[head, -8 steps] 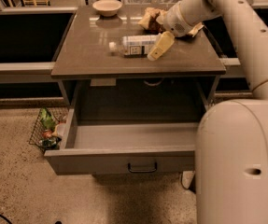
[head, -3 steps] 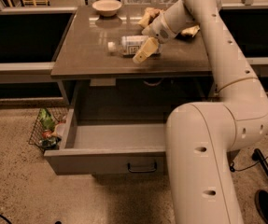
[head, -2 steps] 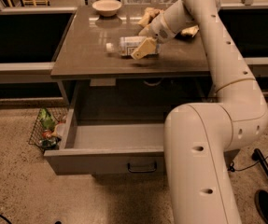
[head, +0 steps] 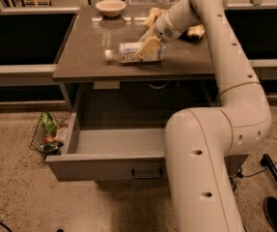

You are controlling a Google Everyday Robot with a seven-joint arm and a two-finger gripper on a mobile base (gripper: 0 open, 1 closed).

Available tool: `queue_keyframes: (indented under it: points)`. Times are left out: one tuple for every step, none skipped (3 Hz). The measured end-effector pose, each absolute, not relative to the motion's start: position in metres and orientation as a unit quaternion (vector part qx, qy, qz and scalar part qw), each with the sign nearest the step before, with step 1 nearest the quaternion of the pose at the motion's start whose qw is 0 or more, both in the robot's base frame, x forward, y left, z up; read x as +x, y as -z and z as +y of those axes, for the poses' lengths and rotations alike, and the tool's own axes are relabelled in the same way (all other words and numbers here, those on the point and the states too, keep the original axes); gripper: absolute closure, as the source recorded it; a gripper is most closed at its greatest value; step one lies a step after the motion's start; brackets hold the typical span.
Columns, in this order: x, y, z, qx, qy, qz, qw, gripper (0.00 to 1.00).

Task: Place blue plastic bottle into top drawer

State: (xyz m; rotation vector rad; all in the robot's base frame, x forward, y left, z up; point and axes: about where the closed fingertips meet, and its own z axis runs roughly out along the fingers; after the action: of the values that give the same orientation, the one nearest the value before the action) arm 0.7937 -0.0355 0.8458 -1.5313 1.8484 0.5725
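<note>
Looming in front, the arm (head: 234,81) reaches over the cabinet top (head: 85,52); below, the top drawer (head: 99,168) stands pulled out. The blue plastic bottle (head: 128,52) lies sideways on that top, cap leftward, the gripper (head: 150,45) at its right end. Whether it grips the bottle, I cannot tell.

Bottle label (head: 130,52) at end effector (head: 150,43): unreadable
</note>
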Motion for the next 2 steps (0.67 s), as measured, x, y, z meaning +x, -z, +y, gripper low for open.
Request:
queue_keyframes:
  points:
    - [0.793,-0.879,-0.032,-0.606,-0.187,0.69,0.349,1.0]
    - [0.79,-0.926,-0.037,-0.61,-0.157,0.675,0.385,1.0]
